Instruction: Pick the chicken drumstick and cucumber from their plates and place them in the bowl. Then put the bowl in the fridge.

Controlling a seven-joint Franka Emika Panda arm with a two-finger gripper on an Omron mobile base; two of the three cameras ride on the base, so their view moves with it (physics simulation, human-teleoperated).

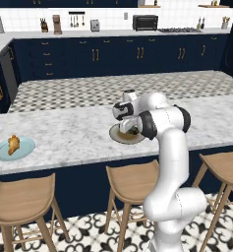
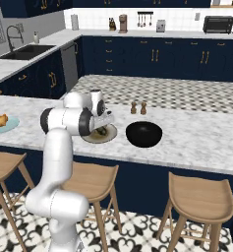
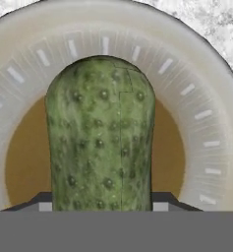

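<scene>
Green cucumber (image 3: 100, 133) sits between the gripper's (image 3: 100, 204) part-open jaws.

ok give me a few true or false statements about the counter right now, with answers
1. The cucumber lies on the grey-beige plate. True.
2. The drumstick is in the black bowl. False: it sits on the light blue plate.
3. The gripper is down at the cucumber. True.
4. The bowl holds food. False: nothing shows in it.
5. Wooden stools stand along the counter. True.
</scene>
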